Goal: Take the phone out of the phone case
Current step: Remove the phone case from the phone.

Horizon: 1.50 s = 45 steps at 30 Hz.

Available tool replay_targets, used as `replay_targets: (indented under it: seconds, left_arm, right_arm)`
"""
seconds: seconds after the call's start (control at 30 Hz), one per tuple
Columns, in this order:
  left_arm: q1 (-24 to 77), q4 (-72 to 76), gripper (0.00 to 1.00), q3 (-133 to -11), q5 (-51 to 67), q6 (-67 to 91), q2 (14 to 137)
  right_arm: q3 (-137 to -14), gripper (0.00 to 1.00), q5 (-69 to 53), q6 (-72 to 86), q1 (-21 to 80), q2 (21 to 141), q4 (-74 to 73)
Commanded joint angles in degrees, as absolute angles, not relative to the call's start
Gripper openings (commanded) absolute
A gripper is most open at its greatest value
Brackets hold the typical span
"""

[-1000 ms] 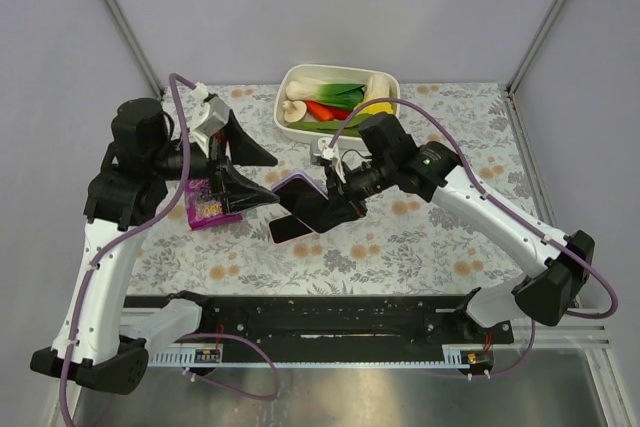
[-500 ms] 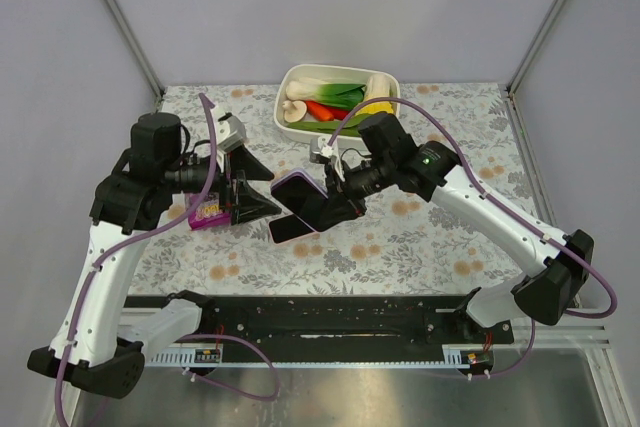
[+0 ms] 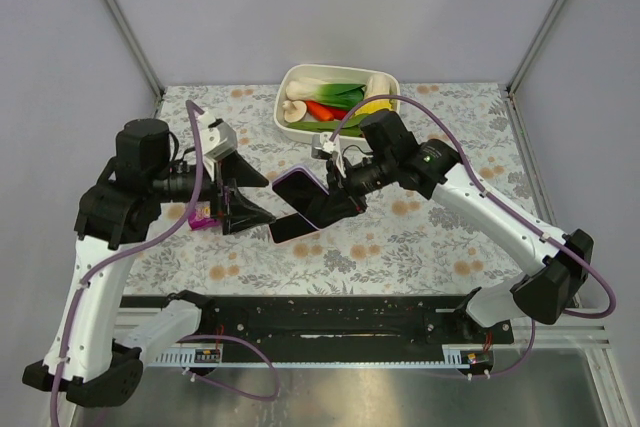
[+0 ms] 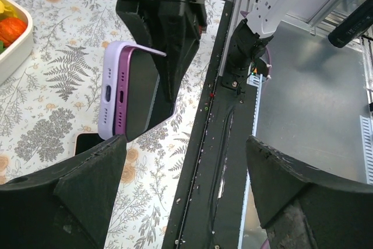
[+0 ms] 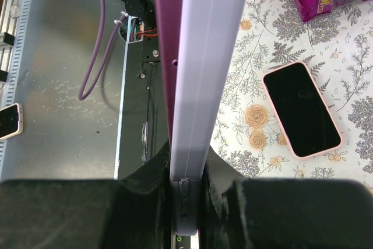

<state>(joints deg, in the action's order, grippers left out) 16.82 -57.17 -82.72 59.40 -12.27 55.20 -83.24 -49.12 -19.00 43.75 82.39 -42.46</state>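
A purple phone in a lilac case (image 3: 300, 193) is held up off the table, tilted, by my right gripper (image 3: 333, 205), which is shut on it. In the right wrist view the case's lilac edge (image 5: 207, 80) runs up between my fingertips (image 5: 145, 173), with the purple phone (image 5: 166, 39) along its left side. In the left wrist view the cased phone (image 4: 119, 94) shows its port end. My left gripper (image 3: 262, 195) is open and empty just left of the phone, not touching it; its fingers (image 4: 64, 193) spread wide.
A second phone in a pink case (image 3: 289, 228) lies screen-up on the floral cloth under the held phone; it also shows in the right wrist view (image 5: 301, 109). A purple snack packet (image 3: 204, 213) lies at the left. A white tub of vegetables (image 3: 340, 97) stands at the back.
My left arm has shifted, its wrist dropping a little and drawing slightly left, still open. My right gripper keeps hold of the cased phone, raised slightly.
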Motion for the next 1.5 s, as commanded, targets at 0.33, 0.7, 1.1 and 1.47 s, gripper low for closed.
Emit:
replay_targets:
  seconds: [0.33,0.7,1.1,1.47]
  left_arm:
    - [16.9,-53.0,0.86,-83.1,57.8,-10.0,54.5]
    - [16.9,-47.3,0.86,-80.8,57.0,-5.0,55.8]
    - [16.9,-48.9,0.86,-82.2,58.6,-5.8,54.1]
    - [16.9,-49.6,0.86,-80.1,59.1,-6.7,54.1]
  right_arm:
    - [-86.9,0.00,-52.9,-17.8,43.2,81.5,-38.1]
    - [-86.7,0.00,-54.1,-17.9,43.2,80.9,-38.1]
    - [-86.7,0.00,-53.2,-17.7,42.8,81.2,-38.0]
    - [-87.5,0.00,-54.0,-17.1,42.5,81.9,-38.0]
